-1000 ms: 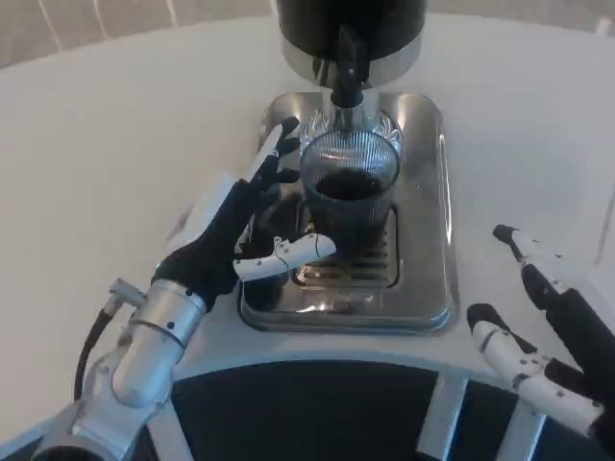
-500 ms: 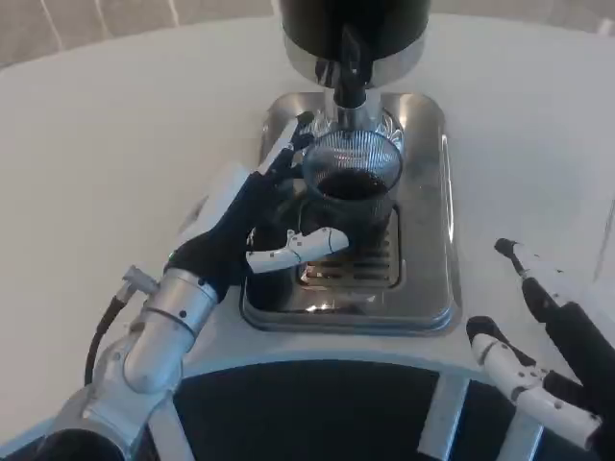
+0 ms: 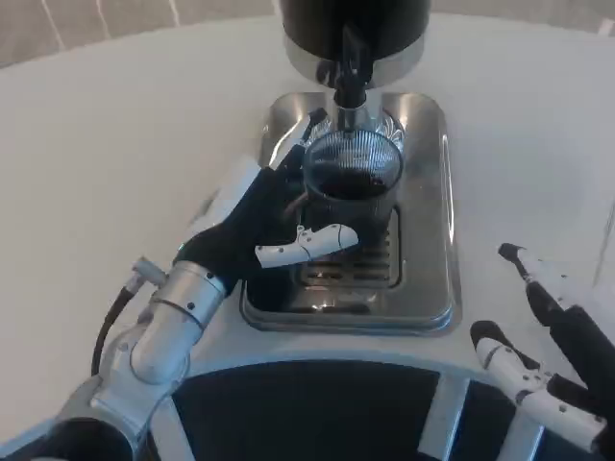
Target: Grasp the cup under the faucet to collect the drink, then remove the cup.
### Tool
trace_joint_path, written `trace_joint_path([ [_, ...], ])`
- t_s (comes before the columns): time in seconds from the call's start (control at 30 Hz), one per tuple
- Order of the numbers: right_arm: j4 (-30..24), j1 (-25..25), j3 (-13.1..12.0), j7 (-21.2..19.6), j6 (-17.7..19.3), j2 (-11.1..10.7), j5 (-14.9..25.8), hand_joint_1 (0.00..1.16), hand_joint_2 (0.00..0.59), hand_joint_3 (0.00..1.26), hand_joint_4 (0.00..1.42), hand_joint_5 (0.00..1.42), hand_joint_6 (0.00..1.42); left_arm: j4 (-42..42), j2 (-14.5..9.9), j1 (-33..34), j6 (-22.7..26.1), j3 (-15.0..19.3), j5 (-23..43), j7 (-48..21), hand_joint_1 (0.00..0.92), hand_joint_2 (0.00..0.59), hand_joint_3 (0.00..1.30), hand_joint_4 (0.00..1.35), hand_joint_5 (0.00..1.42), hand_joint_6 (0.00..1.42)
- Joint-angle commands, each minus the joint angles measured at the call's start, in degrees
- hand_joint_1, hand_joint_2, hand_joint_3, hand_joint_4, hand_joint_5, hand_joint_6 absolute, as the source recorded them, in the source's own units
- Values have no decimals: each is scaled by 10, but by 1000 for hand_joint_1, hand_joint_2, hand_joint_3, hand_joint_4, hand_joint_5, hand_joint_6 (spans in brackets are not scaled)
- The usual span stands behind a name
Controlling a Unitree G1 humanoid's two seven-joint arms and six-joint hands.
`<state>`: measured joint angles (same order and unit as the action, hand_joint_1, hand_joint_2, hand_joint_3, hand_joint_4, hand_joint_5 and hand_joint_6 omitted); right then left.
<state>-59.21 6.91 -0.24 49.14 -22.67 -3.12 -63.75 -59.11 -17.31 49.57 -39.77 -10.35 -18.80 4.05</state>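
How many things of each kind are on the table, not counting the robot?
Cup: 1
Dispenser: 1
Drip tray: 1
Total: 3

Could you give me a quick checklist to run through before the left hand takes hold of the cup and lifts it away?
1. Cup under the faucet: ok, it stands directly below the spout.
2. Drink collected: ok, dark liquid shows inside the cup.
3. Faucet stopped pouring: cannot tell, any stream would be hidden against the dark spout.
4. Left hand around the cup: cannot tell, fingers lie at its left side and front, but firm contact is unclear.
5. Cup upright on the metal tray: ok.
6. Right hand out of the way: ok, open above the table, right of the tray.
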Motion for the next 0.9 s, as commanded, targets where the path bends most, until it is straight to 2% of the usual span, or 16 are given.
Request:
trace_joint_path([
  [0.03,-1,-5,-1,8,-4,-4,3,108,469,0,0,0,0,-17,6,6,0,-10,-7,-20,384,75,45,194,277,209],
  [0.33,10,-7,6,2,-4,-1,-4,108,469,0,0,0,0,-36,11,23,6,-14,-10,-38,377,72,89,235,304,209],
  [0.6,15,-14,5,1,-8,0,-9,114,465,1,0,0,0,-42,13,33,13,-29,-22,-26,381,75,110,244,307,209],
  [0.9,14,-10,7,-1,-8,1,-15,182,458,5,0,0,0,-42,19,33,15,-32,-28,-5,396,93,275,363,373,191],
])
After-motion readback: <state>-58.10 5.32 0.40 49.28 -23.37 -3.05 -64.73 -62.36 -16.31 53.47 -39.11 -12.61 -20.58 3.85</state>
